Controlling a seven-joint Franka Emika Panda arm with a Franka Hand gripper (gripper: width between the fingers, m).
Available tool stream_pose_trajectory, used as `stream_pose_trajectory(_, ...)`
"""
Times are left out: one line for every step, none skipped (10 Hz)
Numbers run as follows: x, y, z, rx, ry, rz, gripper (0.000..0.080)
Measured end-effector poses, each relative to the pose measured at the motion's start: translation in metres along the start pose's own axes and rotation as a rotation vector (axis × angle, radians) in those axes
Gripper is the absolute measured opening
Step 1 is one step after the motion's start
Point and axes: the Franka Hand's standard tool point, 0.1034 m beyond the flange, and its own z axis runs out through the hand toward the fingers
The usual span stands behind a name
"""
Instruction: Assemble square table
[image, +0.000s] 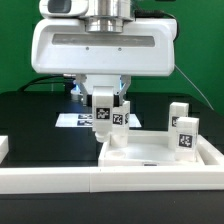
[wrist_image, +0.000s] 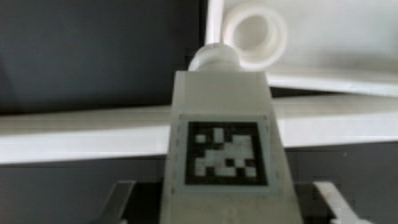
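Squarely between jaws: blocky white tagged leg (wrist_image: 226, 140); rimmed tabletop (image: 150, 160)

Exterior view: arm cut off above the wrist by the picture's top edge. Gripper (image: 109, 101) fingertips visible on both sides of held leg (image: 108, 112). Marker board (image: 78, 119) partly hidden behind leg. Wrist view: tabletop (wrist_image: 329, 50) blurred, cropped at edge.
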Motion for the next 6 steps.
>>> stream_pose_trajectory(0.005, 0.004, 0.0, -0.026, 0.108, -0.007, 0.029)
stream_pose_trajectory(0.002, 0.004, 0.001, -0.041, 0.171, -0.011, 0.029)
stream_pose_trajectory(0.002, 0.003, 0.0, -0.054, 0.237, -0.016, 0.029)
stream_pose_trajectory(0.001, -0.002, 0.0, -0.047, 0.234, -0.009, 0.029)
stream_pose_trajectory(0.001, -0.007, 0.001, -0.042, 0.234, -0.005, 0.029)
stream_pose_trajectory(0.0, -0.013, 0.001, -0.038, 0.233, -0.011, 0.029)
